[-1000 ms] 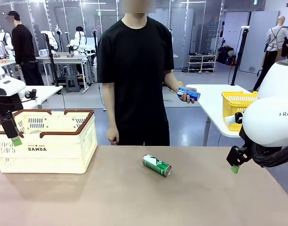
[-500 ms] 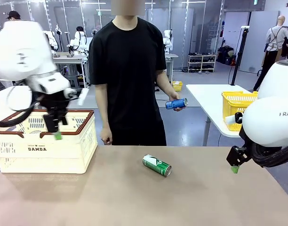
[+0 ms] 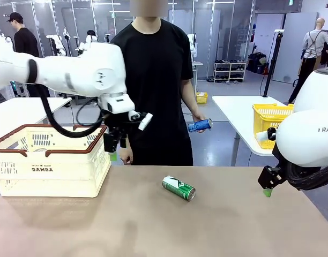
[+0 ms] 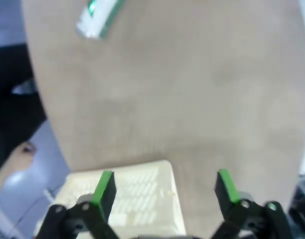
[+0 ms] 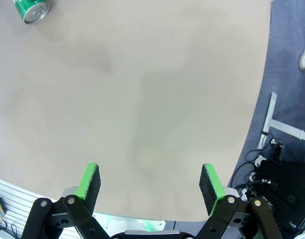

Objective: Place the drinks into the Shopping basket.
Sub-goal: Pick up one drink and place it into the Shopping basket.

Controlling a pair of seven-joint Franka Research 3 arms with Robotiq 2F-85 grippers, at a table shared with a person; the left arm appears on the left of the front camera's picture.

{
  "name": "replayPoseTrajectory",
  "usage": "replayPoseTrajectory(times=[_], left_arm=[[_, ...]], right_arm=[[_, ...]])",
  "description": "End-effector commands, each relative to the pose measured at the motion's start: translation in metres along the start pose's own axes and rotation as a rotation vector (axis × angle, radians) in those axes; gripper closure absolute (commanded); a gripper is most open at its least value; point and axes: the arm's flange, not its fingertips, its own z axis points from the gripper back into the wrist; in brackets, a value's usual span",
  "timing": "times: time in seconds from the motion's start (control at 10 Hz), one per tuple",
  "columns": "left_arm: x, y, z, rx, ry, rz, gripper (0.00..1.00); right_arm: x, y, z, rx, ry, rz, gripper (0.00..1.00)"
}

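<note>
A green can (image 3: 179,188) lies on its side mid-table, also at the top of the left wrist view as the green can (image 4: 98,17) and in the right wrist view's corner as the green can (image 5: 32,9). The person across the table holds a blue and white can (image 3: 200,125) in one hand. The cream Shopping basket (image 3: 49,159) with its brown rim stands at the left; its corner (image 4: 137,194) lies under my left gripper (image 4: 162,186), which is open and empty. That left gripper (image 3: 114,149) hangs by the basket's right edge. My right gripper (image 3: 267,188) is open and empty over the table's right side.
A yellow mesh basket (image 3: 271,124) sits on a white side table (image 3: 236,110) at the back right. The person's other hand (image 3: 125,156) hangs near my left gripper at the table's far edge. Bare tabletop (image 5: 142,109) stretches between the can and my right gripper.
My left arm has swung right from over the basket's left end to its right edge. The person has lowered the blue can slightly. The right arm has not moved.
</note>
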Motion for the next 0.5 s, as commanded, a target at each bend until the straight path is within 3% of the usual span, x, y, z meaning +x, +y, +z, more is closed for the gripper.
replayPoseTrajectory(times=[0.0, 0.4], left_arm=[[0.018, 0.031, -0.007, -0.059, 0.044, -0.108, 0.0], [0.077, 0.05, -0.067, -0.101, 0.017, -0.244, 0.0]], right_arm=[[0.0, -0.001, 0.001, -0.002, -0.001, 0.005, 0.0], [0.0, -0.001, 0.001, -0.002, -0.001, 0.005, 0.0]])
